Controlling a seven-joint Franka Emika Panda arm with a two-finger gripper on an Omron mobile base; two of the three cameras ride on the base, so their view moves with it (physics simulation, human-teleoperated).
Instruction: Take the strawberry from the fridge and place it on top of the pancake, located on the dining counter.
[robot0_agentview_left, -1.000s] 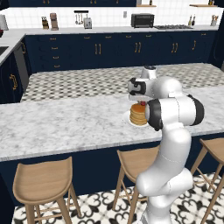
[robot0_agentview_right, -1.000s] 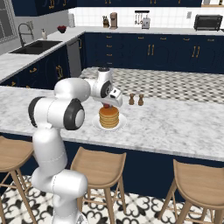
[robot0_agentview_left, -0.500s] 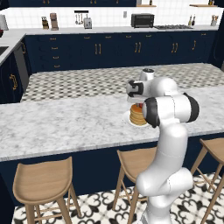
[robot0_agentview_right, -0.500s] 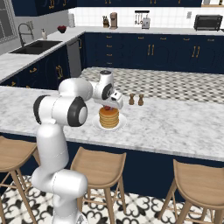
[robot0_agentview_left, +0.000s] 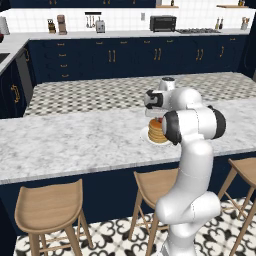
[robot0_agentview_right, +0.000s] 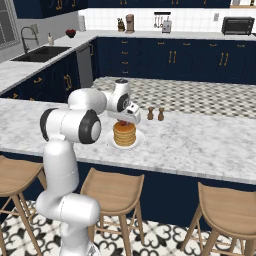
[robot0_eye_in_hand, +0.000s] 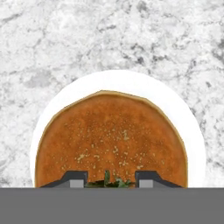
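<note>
Gripper (robot0_eye_in_hand: 110, 178) pinching strawberry (robot0_agentview_right: 122, 123) right over pancake (robot0_eye_in_hand: 111, 140) on counter (robot0_agentview_left: 75, 135). Placing step. Next: lower a bit, let go centred.

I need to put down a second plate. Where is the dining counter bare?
The dining counter is bare left of the pancake plate, and on the far end beyond the two shakers. It is crowded around the plate, under the gripper.
</note>
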